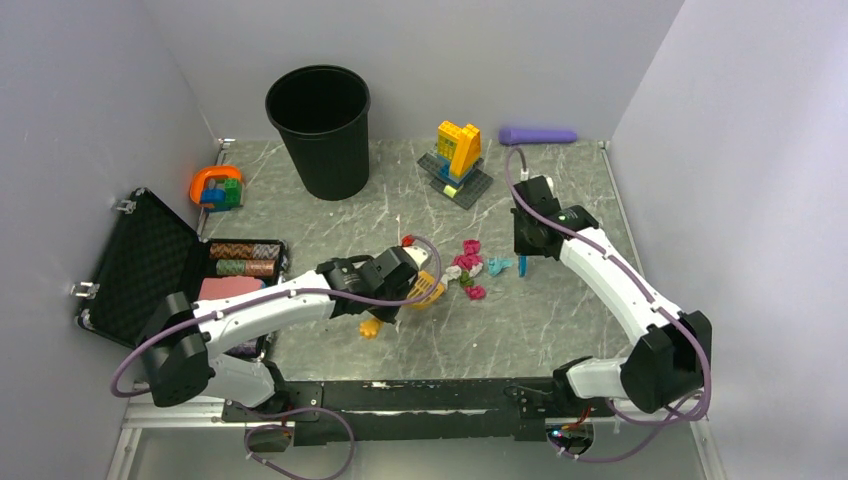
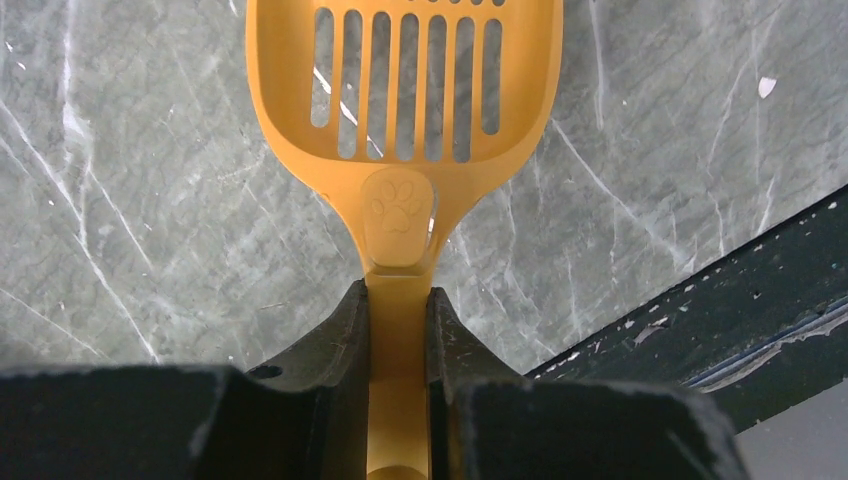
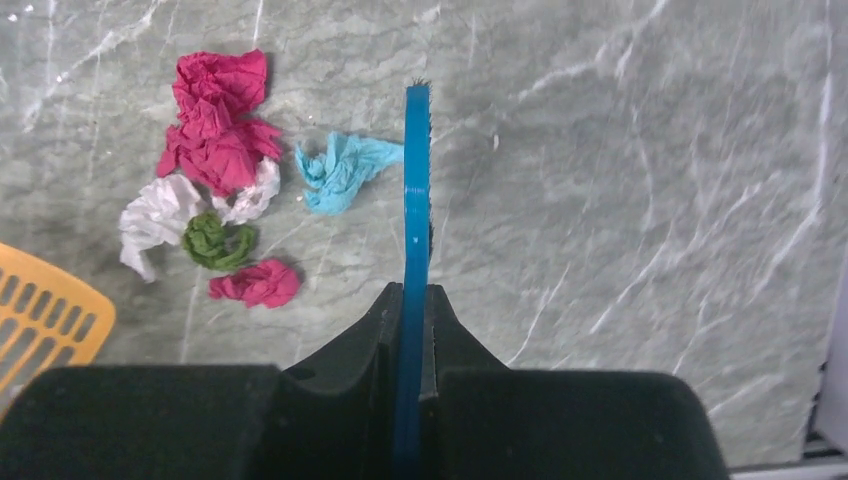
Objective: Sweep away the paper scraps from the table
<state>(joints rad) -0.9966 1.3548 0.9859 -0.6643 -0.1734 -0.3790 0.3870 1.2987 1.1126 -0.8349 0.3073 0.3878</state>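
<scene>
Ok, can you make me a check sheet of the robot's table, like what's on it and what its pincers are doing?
Surface: grey-green marbled table, with a few tiny white specks.
Job's things: paper scraps bunched mid-table in magenta, white, green and teal; none in the visible part of the orange scoop.
Clutter: black bin, brick build and purple stick at the back; open black case and small brick toy on the left.
Pincers: left pincer shut on the orange scoop's handle; right pincer shut on a thin blue tool beside the teal scrap.
Cables: purple cables along both arms, off the scraps.
Surroundings: pale walls; black beam and metal frame rails along the front edge.
</scene>
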